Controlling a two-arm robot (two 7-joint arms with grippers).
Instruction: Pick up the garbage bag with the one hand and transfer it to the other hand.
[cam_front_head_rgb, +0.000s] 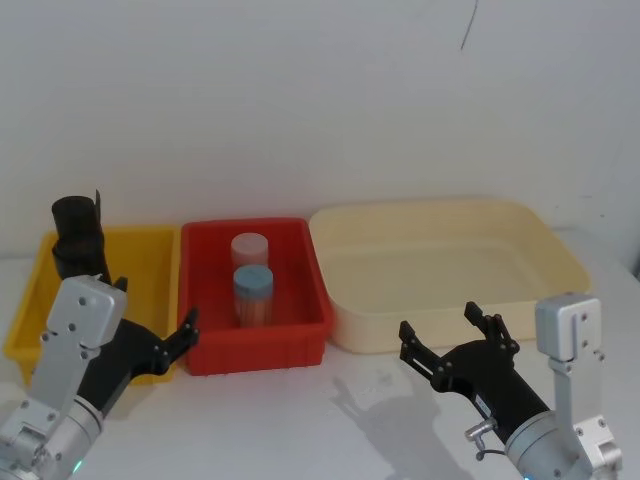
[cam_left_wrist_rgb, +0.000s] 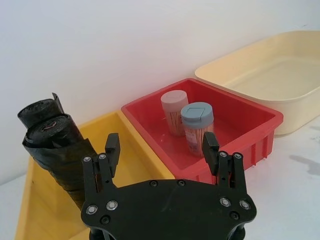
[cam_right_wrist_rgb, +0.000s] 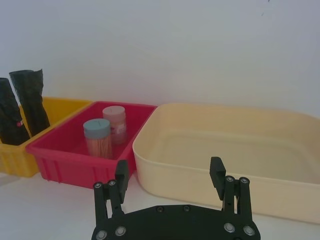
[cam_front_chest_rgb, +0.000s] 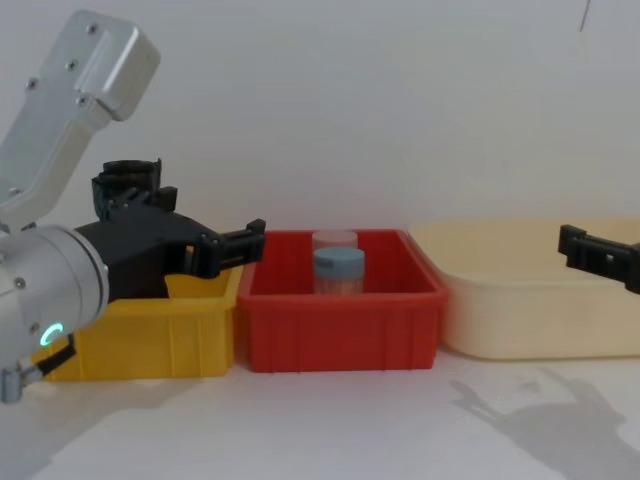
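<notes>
**Garbage bag** (cam_left_wrist_rgb: 55, 150): matte black, crinkled. **Containers:** yellow bin (cam_front_head_rgb: 150, 250), red bin (cam_front_head_rgb: 255, 350), cream tub (cam_front_head_rgb: 360, 330). **Jars:** pink-lidded jar (cam_front_head_rgb: 250, 248), blue-lidded jar (cam_front_head_rgb: 253, 290). **Left hand** (cam_front_head_rgb: 155, 303) and **right hand** (cam_front_head_rgb: 438, 320): black, on silver arms. Left arm bears a green ring (cam_front_chest_rgb: 50, 333). **Desk** (cam_front_head_rgb: 330, 420): white.

Ahead of me stands a plain white wall (cam_front_head_rgb: 320, 100), matte and evenly lit from one side to the other. One thin dark line (cam_front_head_rgb: 468, 28) hangs down from the upper edge on my right (a crack or a cord, I cannot tell which). Below the wall, a white tabletop (cam_front_head_rgb: 300, 430) runs back to meet it in a straight seam. The light is soft and diffuse. Pale grey shadows (cam_front_chest_rgb: 540, 400) lie on the tabletop on the side nearer me, blurred at their edges.
</notes>
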